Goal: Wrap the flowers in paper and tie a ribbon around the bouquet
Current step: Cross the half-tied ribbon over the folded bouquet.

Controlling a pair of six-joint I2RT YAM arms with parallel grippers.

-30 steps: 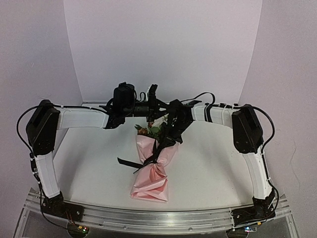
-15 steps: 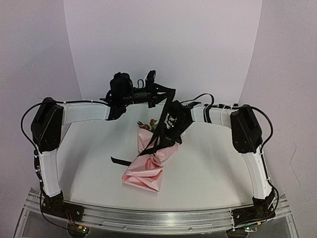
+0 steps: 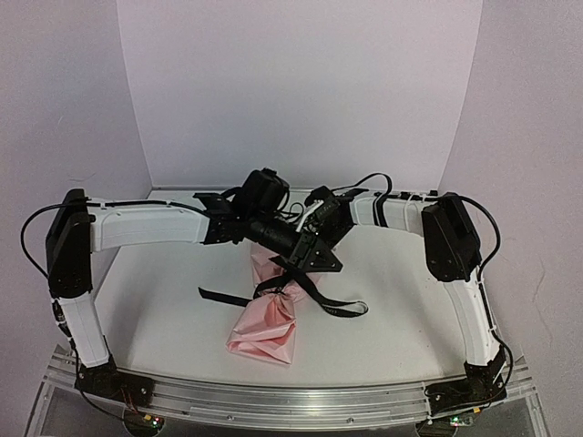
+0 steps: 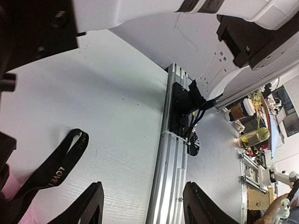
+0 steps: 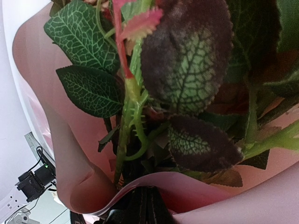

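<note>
The bouquet (image 3: 266,323) lies on its side on the table (image 3: 401,300), its pink cone pointing toward the near edge and its top tucked under the 2 wrists. The ribbon (image 3: 342,308) cinches the cone's waist, with 1 tail trailing left and 1 looping out to the right. The left gripper (image 4: 145,201) hangs just above the bouquet's top, jaws spread wide with nothing between them. In its wrist view only bare table and the aluminium rail (image 4: 170,154) show in the gap, and a ribbon end curls up in a loop outside the left-hand finger. The right gripper (image 3: 326,218) is largely hidden behind the left arm. Its jaws are closed, and I cannot tell whether they pinch anything. Its camera sits hard against the flowers (image 5: 187,70) and the paper (image 5: 60,154).
</note>
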